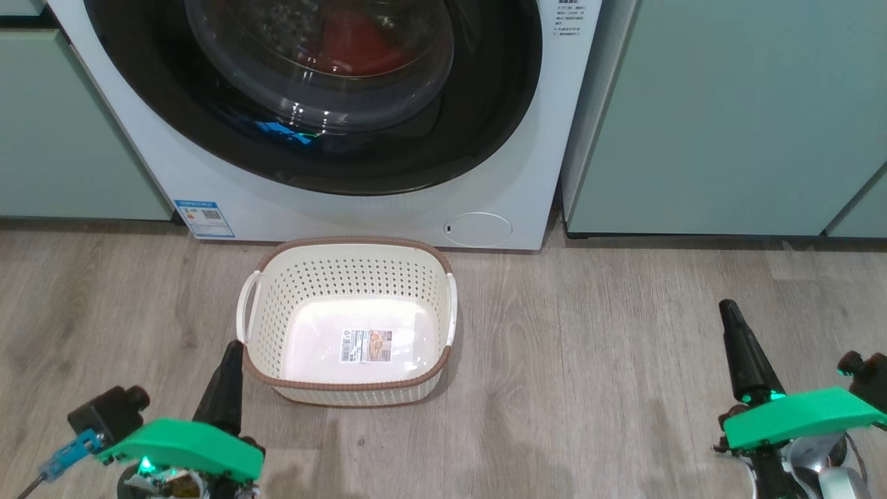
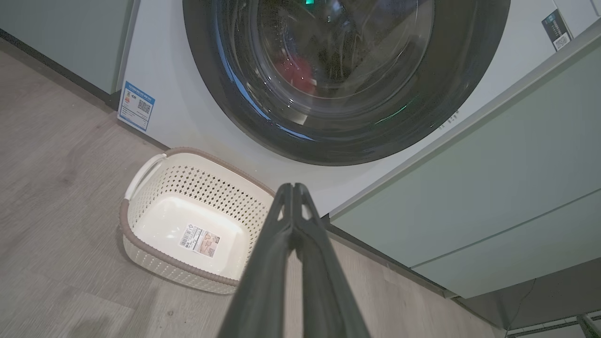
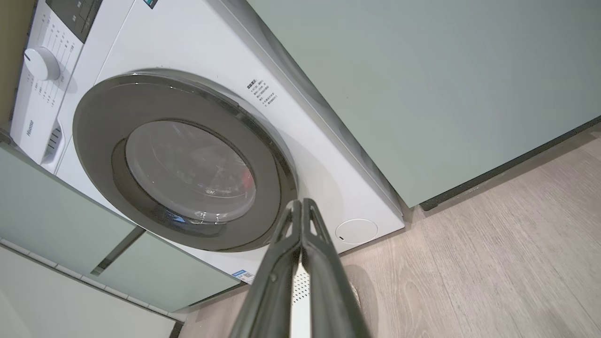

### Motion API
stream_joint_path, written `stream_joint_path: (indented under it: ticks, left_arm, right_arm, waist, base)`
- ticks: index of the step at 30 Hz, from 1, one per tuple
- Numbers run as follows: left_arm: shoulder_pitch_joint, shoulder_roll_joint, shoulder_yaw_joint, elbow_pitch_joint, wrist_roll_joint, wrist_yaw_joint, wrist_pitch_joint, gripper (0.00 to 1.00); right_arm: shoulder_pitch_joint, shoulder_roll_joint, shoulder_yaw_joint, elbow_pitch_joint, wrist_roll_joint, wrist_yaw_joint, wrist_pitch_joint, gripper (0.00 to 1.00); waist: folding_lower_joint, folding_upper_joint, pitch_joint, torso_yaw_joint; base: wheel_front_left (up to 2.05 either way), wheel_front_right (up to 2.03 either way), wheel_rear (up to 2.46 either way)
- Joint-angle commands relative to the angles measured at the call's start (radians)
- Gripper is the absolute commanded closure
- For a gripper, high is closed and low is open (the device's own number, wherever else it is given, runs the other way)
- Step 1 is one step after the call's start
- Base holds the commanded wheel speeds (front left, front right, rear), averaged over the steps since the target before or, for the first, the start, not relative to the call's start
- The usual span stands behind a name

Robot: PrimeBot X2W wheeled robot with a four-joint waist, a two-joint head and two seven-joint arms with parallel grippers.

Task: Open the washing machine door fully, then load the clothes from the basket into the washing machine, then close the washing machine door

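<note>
The white washing machine [image 1: 388, 208] [image 3: 300, 131] stands ahead with its round black-rimmed door [image 1: 478, 132] [image 2: 450, 89] [image 3: 108, 117] flat against its front. Red clothes [image 1: 357, 45] [image 2: 296, 70] [image 3: 247, 176] show through the glass, inside the drum. On the floor before it sits the cream basket [image 1: 443, 305] [image 2: 141, 206] with only a label sticker in it. My left gripper [image 1: 233, 348] [image 2: 293, 188] is shut, low at the basket's front left corner, holding nothing. My right gripper [image 1: 727, 306] [image 3: 300, 203] is shut and empty, over bare floor well to the basket's right.
Pale green cabinets [image 1: 727, 118] [image 1: 62, 125] flank the machine on both sides. A round filter cap [image 1: 478, 229] and a blue sticker [image 1: 205, 218] sit low on its front. Wood-look floor [image 1: 589, 346] spreads around the basket.
</note>
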Motion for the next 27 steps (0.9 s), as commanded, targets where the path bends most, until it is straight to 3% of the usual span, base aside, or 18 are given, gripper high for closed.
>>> stream_joint_path:
  ticks: [1,27]
  left_arm:
    - [-0.055,0.003,0.024,-0.025,-0.028,-0.011,0.007,1.0]
    - [-0.094,-0.01,0.071,0.025,-0.329,-0.04,0.068,1.0]
  right_arm:
    - [-0.048,-0.019,0.01,-0.026,0.031,0.0,0.002,1.0]
    - [-0.088,-0.022,0.009,0.036,0.331,0.0,0.039,1.0]
  waist:
    - [0.0,0.0,0.0,0.0]
    - [0.0,0.0,-0.011,0.001]
  base:
    - [0.0,0.0,0.0]
    - [0.0,0.0,0.0]
